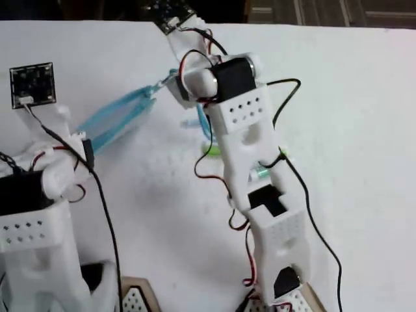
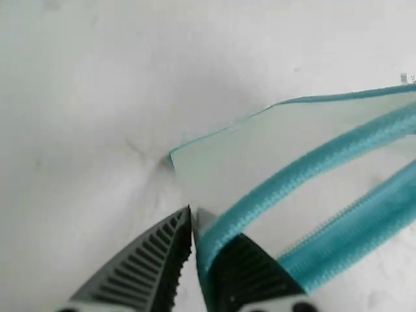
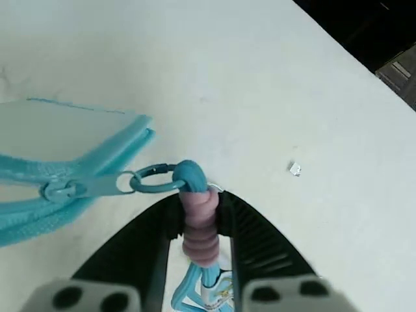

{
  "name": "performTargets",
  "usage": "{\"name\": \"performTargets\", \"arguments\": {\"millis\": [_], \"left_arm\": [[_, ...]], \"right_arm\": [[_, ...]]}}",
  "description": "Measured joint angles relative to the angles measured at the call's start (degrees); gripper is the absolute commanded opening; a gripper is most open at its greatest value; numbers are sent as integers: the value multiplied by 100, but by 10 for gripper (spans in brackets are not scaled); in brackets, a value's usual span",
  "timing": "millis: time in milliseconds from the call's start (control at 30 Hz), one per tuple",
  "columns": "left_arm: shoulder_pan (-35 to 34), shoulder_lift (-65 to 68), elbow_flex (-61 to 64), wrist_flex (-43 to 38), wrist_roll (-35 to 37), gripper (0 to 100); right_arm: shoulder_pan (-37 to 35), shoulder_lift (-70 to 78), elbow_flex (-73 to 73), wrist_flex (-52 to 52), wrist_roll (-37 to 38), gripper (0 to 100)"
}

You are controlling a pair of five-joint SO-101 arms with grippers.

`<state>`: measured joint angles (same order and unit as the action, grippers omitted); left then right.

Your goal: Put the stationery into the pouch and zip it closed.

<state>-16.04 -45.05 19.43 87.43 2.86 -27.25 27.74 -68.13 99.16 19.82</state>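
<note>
Pouch (image 1: 117, 120) near tabletop (image 1: 338, 97) far edge, mouth unzipped. Left gripper (image 2: 194, 218) seemingly pinching pouch end; right gripper (image 3: 198, 203) clamped on zip cord (image 3: 189, 174).

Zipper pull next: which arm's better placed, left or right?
Right. The right gripper is shut on the pull charm, ringed to the slider. The left gripper pinches the pouch at its zipper edge, so it likely serves better as the anchor.

Bright even light, white table (image 1: 364, 97) nearly washed out, only soft faint shadows, dark room beyond the far edge
</note>
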Motion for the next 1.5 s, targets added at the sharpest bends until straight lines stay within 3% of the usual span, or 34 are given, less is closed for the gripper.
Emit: {"name": "performTargets", "arguments": {"millis": [133, 400, 600, 800, 967, 1167, 1367, 1500], "left_arm": [[0, 0, -721, 589, -26, 24], [-70, 440, -2004, 1468, 88, 23], [-862, 1354, -2400, 1503, 273, 23], [-1160, 1943, -2453, 1503, 264, 23], [-1160, 1943, -2567, 1503, 264, 23], [-1178, 1952, -2593, 1503, 264, 23], [-1178, 1952, -2593, 1503, 264, 23], [-1178, 1969, -2593, 1503, 264, 23]], "right_arm": [[185, 44, 18, -26, 246, 39], [158, -484, 237, 132, 976, 357], [158, -1855, 1547, 132, 1829, 340], [941, -3578, 4299, 132, 3138, 340], [1609, -3903, 6233, 132, 4413, 340], [1916, -2980, 6910, 105, 5996, 340], [2312, -888, 6268, -158, 6145, 307], [2523, 62, 5591, 0, 5662, 292]]}}
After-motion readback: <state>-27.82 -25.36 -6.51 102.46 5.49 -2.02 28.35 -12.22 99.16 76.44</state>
